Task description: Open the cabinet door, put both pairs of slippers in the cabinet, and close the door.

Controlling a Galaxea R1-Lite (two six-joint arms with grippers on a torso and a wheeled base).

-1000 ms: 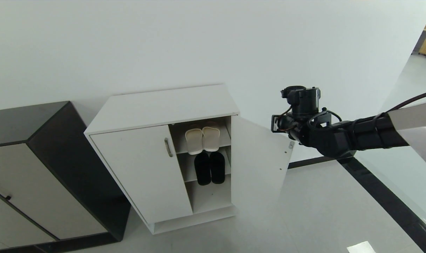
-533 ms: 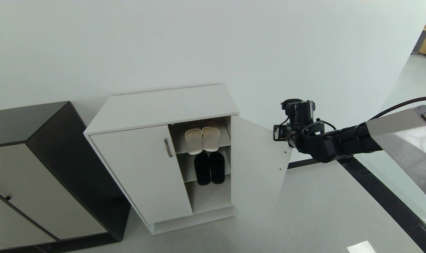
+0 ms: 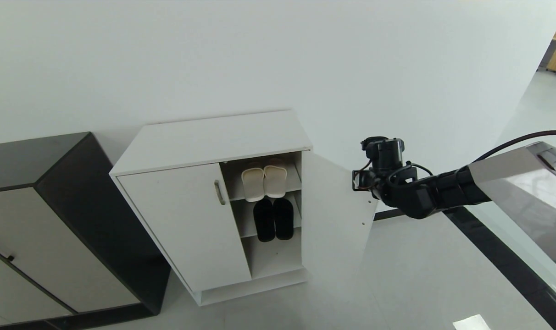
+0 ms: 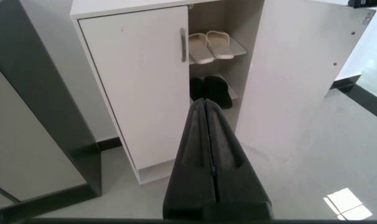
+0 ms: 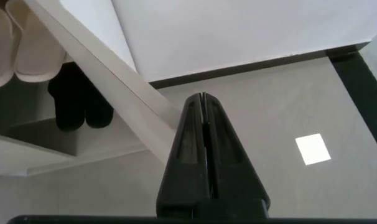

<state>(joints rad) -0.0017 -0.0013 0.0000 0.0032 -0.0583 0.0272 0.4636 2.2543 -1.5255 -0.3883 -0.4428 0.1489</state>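
The room has a plain white wall (image 3: 278, 55) and a grey floor (image 3: 420, 275) crossed by a black strip (image 3: 489, 256). A black cabinet (image 3: 53, 206) stands against the wall. Just beside it, on the robot's right, stands the white cabinet (image 3: 214, 137).

The white cabinet's left door (image 3: 186, 224) is closed. Its right door (image 3: 333, 220) is swung open. The white slippers (image 3: 264, 181) lie on the top shelf. The black slippers (image 3: 273, 219) lie on the shelf directly below.

The left wrist view looks at the cabinet front. It shows the left gripper (image 4: 204, 102) well apart from the cabinet, fingers (image 4: 191, 149) pressed together and holding nothing.

The right wrist view looks along the open door's outer edge. It shows the right gripper (image 5: 204, 98) just beside that edge, fingers (image 5: 190, 137) pressed together and empty. Contact with the door cannot be told.

The left door carries a metal handle (image 3: 219, 192). A bright patch (image 3: 473, 322) lies on the floor.
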